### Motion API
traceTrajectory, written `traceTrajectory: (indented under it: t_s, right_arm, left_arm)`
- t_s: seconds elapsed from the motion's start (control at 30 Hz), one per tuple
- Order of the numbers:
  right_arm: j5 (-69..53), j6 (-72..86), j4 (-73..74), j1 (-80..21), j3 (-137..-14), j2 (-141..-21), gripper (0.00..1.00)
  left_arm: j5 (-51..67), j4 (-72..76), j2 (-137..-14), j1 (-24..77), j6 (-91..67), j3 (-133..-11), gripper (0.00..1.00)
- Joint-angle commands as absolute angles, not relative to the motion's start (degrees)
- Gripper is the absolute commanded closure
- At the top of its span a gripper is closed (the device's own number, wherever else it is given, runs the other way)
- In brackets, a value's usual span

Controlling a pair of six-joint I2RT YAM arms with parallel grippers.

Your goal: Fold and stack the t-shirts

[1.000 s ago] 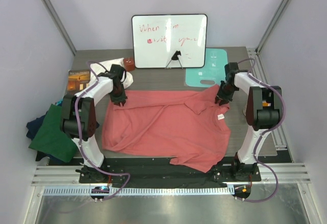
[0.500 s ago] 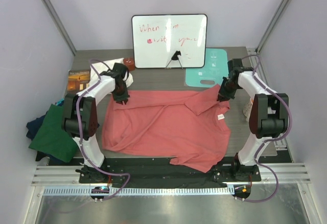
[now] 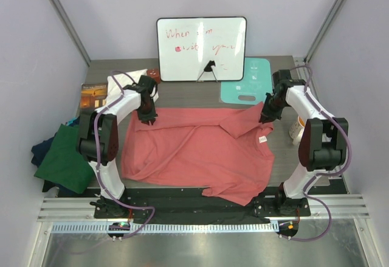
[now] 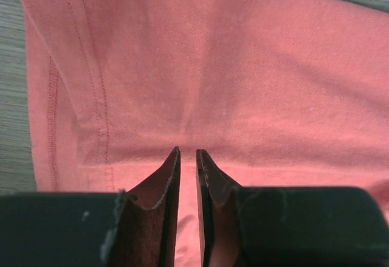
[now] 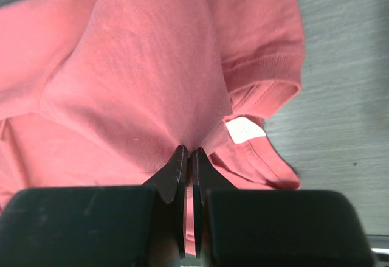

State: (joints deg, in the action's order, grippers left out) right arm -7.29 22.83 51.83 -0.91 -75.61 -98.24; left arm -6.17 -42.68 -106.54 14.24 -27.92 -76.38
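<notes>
A large salmon-pink t-shirt (image 3: 194, 151) lies spread over the middle of the table, its white neck label (image 3: 263, 138) at the right. My left gripper (image 3: 148, 116) is at its far left corner, and in the left wrist view the gripper (image 4: 188, 151) has its jaws slightly apart just above the pink cloth (image 4: 231, 66), holding nothing. My right gripper (image 3: 265, 114) is at the far right edge. In the right wrist view it (image 5: 187, 149) is shut on a raised fold of the shirt (image 5: 140, 78) beside the label (image 5: 246, 129). A dark green t-shirt (image 3: 64, 160) lies over a navy one (image 3: 39, 151) at the left edge.
A whiteboard (image 3: 202, 48) stands at the back centre. A pale-teal mat (image 3: 249, 81) lies at the back right. A white cloth (image 3: 130, 78), a small brown object (image 3: 153, 75) and an orange book (image 3: 93, 95) sit at the back left. A pale container (image 3: 296, 130) stands by the right arm.
The right gripper has lifted a fold of the shirt. The right arm's elbow has swung out to the right, and the left gripper has shifted a little right.
</notes>
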Motion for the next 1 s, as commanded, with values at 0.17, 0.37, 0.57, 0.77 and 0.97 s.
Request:
traceTrajectory:
  t_s: [0.17,0.37,0.57,0.77,0.97]
  right_arm:
    - [-10.54,22.68,54.32,-0.97,-68.82,-95.18,0.92]
    - [-9.58,23.03,54.41,-0.97,-67.67,-94.31,0.66]
    - [-6.51,23.03,54.41,-1.05,-77.24,-92.72,0.64]
    - [-8.16,23.55,52.21,-0.97,-86.91,-100.54,0.63]
    - [-11.34,24.43,50.10,-1.23,-89.21,-105.28,0.61]
  left_arm:
    - [-6.15,-42.27,-106.26,14.50,-28.21,-78.13,0.84]
    - [-6.33,-42.19,-106.08,14.59,-28.30,-78.05,0.84]
    - [-6.59,-42.19,-105.65,14.59,-28.12,-77.52,0.83]
    - [-6.33,-42.19,-105.12,14.59,-27.86,-77.87,0.82]
    - [-6.68,-42.63,-104.15,14.59,-27.60,-77.87,0.82]
